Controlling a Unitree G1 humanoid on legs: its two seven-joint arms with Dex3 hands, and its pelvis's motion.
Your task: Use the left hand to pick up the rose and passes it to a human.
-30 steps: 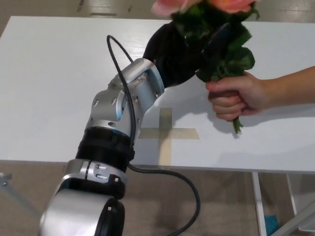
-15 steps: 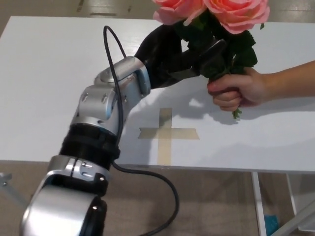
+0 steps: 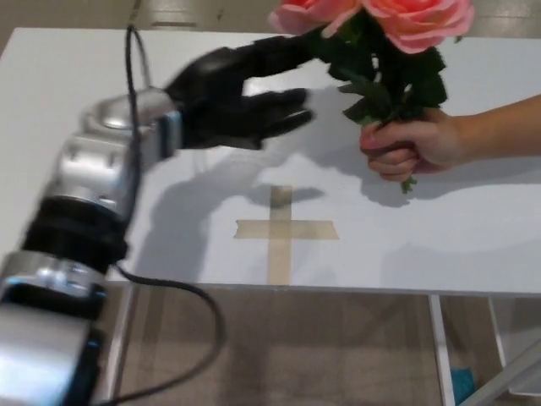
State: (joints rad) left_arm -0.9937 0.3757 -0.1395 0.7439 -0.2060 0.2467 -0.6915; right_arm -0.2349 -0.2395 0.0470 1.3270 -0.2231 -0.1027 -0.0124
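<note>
Now the left hand (image 3: 232, 97) hangs above the white table (image 3: 76, 211), fingers spread and empty — the rose (image 3: 380, 42) stands just beside it, gripped by a person's hand (image 3: 410, 148).

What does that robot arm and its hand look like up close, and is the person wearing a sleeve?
The left hand is matte black with thick, rounded fingers. Its arm is made of bulky silver segments joined by black rings, with a black cable looping along it. The person's hand and forearm show no sleeve.
</note>
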